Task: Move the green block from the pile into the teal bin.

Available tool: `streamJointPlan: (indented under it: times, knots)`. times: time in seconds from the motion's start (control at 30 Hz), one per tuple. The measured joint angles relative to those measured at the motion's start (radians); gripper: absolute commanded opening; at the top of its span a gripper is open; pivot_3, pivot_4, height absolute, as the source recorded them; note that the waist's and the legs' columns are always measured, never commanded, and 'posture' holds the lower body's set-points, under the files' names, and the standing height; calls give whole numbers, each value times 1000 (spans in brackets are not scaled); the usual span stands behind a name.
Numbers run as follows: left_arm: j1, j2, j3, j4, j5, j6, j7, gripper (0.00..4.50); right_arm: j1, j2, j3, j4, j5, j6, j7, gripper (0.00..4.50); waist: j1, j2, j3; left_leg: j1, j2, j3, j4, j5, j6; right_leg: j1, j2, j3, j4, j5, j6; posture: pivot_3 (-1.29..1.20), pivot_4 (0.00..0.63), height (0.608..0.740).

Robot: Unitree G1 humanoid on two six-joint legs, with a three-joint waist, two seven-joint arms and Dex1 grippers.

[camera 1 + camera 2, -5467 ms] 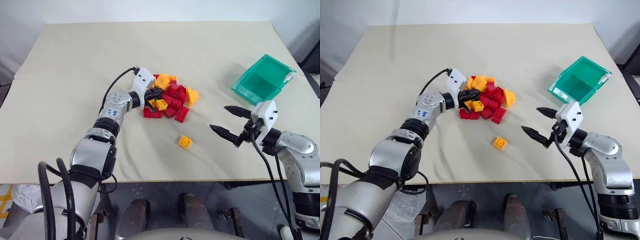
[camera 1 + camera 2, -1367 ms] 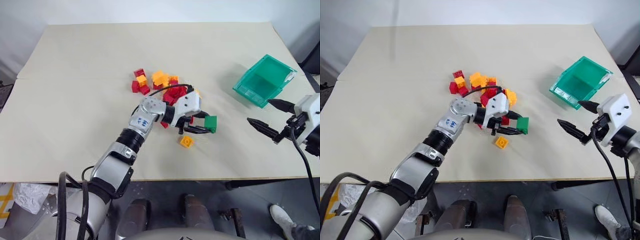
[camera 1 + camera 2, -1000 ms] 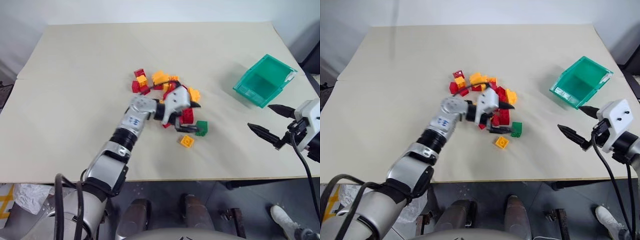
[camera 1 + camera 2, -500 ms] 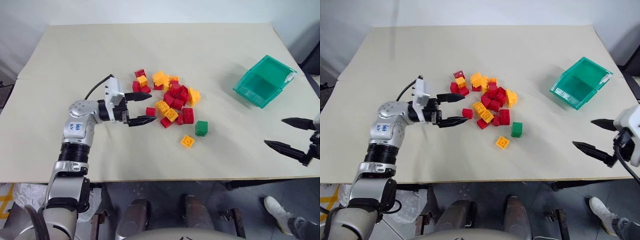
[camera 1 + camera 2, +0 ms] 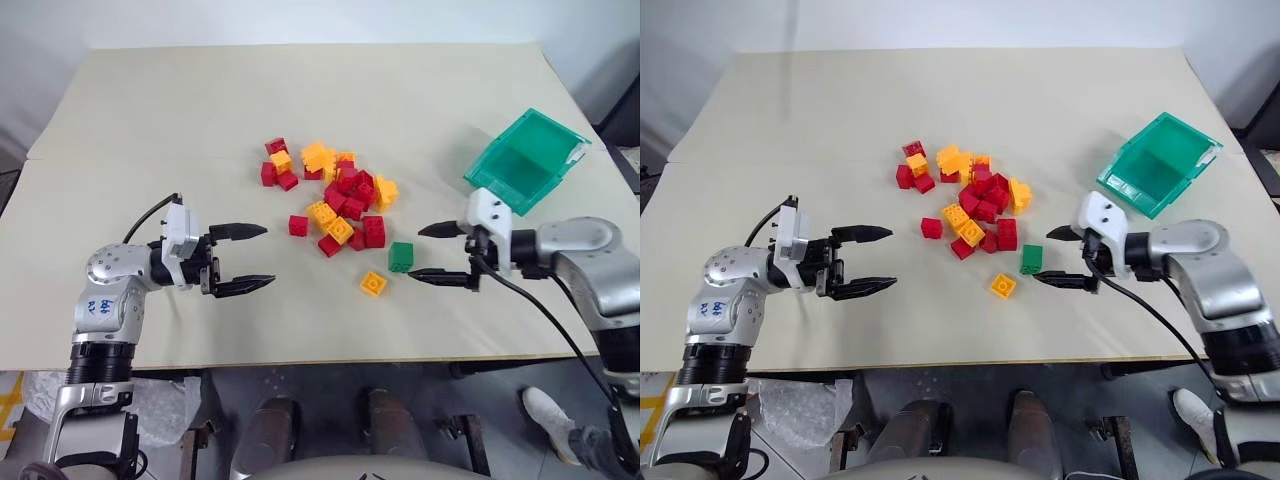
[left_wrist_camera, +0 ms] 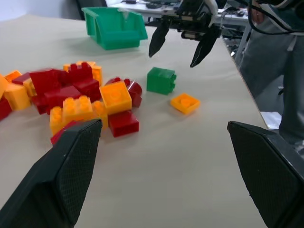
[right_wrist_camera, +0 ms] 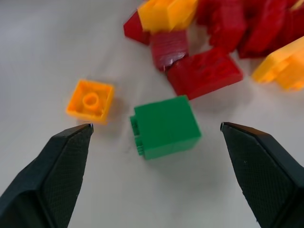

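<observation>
I see the green block (image 5: 401, 256) lying on the desk (image 5: 150, 130), just off the near right edge of the pile (image 5: 335, 195) and touching none of its bricks. A lone yellow-orange brick (image 5: 373, 284) sits just beside it, toward me and slightly left. My right gripper (image 5: 440, 254) points at the block from the right, close by but not touching it, its two black fingers spread wide apart with nothing between them; in the right wrist view the block (image 7: 165, 127) lies centred in the gap. My left gripper (image 5: 240, 257) hovers over bare desk well to the left of the pile, fingers also wide apart and empty. The teal bin (image 5: 525, 158) rests tilted at the far right of the desk, well apart from the block.
</observation>
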Motion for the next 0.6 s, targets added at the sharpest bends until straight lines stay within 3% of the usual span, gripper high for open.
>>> streamJointPlan:
  times: [0.13, 0.17, 0.3, 0.4, 0.6]
  knots:
    - [38, 0, 14, -62, -20, 18, 50, 4482, -124, 98, 103, 203, -108, -67, 29, 4500, -10, 0, 0, 0, 1, 0, 0, 0, -1, -1, 1, 0, 1, 0, 0, 0, 150, 740]
    - [38, 0, 14, -70, -23, 18, 60, 4498, -138, 124, 107, 238, -118, -90, 28, 4320, -10, 0, 0, 0, 1, 0, 0, 0, -1, -1, 1, 0, 1, 0, 0, 0, 150, 740]
    - [40, 0, 14, -74, -28, 20, 85, 4500, -158, 149, 107, 273, -146, -138, 28, 3318, -5, 0, 0, -1, 0, 0, 0, 0, -1, -1, 0, -1, 1, 0, 0, 0, 150, 740]
    - [35, -4, 11, -73, -31, 21, 96, 4500, -126, 136, 88, 223, -144, -113, 22, 2252, -5, 0, 0, -1, 0, -1, 0, 0, 0, -1, 0, -1, 1, 0, 0, 0, 150, 740]
    - [-30, -28, -13, -60, -31, 29, 111, 4500, -30, 90, -25, 79, -132, -49, -66, 2135, -6, 0, 0, -1, 0, 0, 0, 0, 0, -2, 0, -1, 1, 0, 0, 0, 150, 740]
